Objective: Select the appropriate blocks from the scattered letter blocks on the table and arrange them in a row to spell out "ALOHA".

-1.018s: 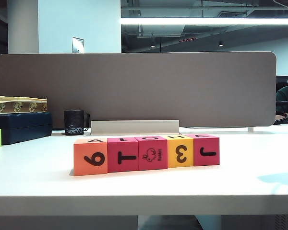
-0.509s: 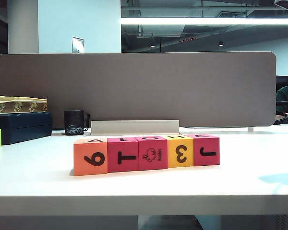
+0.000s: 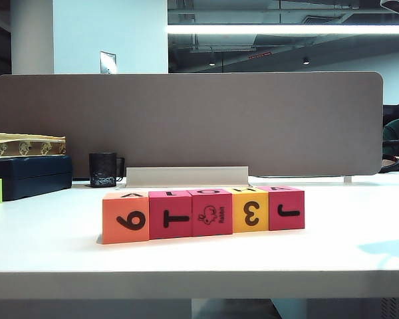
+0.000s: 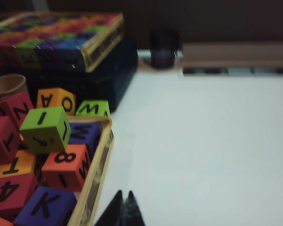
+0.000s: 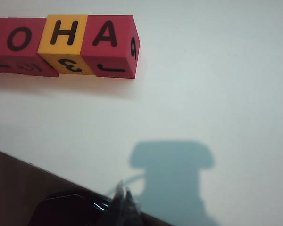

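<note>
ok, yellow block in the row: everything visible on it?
The yellow block is a matte foam-looking cube, fourth from the left in the row of five on the white table. Front face shows a black 3; top face shows H. It sits flat, flanked by pink-red cubes, apparently touching both. Neither hand is near it.

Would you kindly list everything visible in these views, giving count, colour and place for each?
Foam cubes in row: five; orange, three pink-red, yellow; mid-table, tops reading ALOHA.
White table: one; beneath everything.
Grey-brown divider panel: one; behind the row.
Black mug: one; by the divider.
Dark case: one; far left, patterned box on top.
Spare cubes in tray: many, mixed colours; left.
Left pincer: shut, near tray.
Right pincer: shut, above bare table at the row's right.
</note>
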`<state>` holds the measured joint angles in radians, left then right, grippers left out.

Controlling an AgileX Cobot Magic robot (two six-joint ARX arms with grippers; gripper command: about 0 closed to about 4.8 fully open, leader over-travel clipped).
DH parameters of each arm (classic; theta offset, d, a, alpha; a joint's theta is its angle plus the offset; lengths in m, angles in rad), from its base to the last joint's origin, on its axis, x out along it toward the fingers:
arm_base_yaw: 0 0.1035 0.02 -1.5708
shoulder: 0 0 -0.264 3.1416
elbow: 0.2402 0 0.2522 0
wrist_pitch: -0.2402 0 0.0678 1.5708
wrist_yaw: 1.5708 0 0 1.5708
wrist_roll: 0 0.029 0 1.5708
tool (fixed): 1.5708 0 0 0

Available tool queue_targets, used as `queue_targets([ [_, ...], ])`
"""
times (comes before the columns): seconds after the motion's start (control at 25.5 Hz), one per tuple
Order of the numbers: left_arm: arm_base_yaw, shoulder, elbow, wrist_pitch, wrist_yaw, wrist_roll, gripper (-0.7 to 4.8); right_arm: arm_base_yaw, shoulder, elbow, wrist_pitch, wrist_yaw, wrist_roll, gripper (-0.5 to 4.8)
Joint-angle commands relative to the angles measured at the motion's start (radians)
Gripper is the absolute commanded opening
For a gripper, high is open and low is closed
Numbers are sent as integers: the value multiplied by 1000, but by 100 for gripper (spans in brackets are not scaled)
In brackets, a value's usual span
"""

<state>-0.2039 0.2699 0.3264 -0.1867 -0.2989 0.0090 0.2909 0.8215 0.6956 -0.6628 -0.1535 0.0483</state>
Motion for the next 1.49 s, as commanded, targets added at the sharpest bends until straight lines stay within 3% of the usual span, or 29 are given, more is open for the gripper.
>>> queue_targets([
  [0.04,84,-46,-108,133,11,-47,-5,1,-3,3,9,-2,4,-5],
  [0.16,170,-150,-230,132,19,-79,-5,1,-3,3,9,-2,4,-5],
  [0.23,236,-229,-282,129,107,-93,-5,1,-3,3,10,-2,4,-5],
  [0.31,251,-257,-297,128,132,-92,-5,1,-3,3,10,-2,4,-6],
  [0.59,250,-268,-320,85,172,-86,-5,1,-3,3,10,-2,4,-6],
  [0.82,249,-268,-320,-6,307,16,-5,1,-3,3,10,-2,4,-6],
  [1.49,250,-267,-320,1,306,-17,-5,1,-3,3,10,-2,4,-5],
])
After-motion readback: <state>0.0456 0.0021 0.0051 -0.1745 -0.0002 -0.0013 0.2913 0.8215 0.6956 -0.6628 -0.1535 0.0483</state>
